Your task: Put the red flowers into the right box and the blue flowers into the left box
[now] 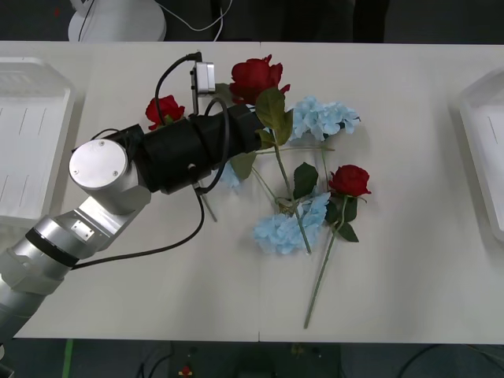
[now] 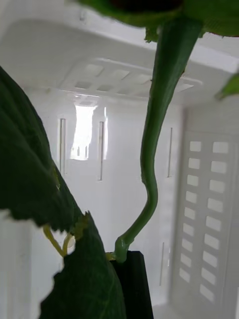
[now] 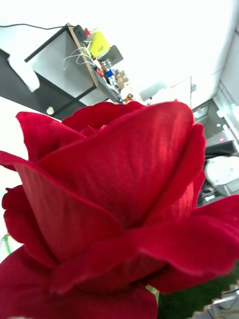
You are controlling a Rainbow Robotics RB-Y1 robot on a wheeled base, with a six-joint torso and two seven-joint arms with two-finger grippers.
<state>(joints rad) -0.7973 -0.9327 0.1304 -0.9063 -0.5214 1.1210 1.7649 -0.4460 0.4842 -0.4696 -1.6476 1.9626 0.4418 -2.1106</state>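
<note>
My left gripper [image 1: 264,132] reaches over the table's middle, shut on the stem of a red flower [image 1: 256,76] that it holds off the table. Leaves cover its fingers. That bloom [image 3: 114,209] sits close in front of the left wrist camera. A second red flower [image 1: 164,110] lies partly behind the arm, and a third [image 1: 349,181] lies to the right. Blue flowers [image 1: 323,118] [image 1: 290,228] lie among them. My right gripper [image 2: 130,279] is shut on a green stem [image 2: 154,149] above the ribbed white floor of the right box [image 2: 114,154]. That stem's bloom is cut off.
The left box [image 1: 31,134] stands at the table's left edge and the right box [image 1: 482,150] at its right edge. Bare table lies between the flower pile and each box. A black cable [image 1: 157,248] hangs from the left arm.
</note>
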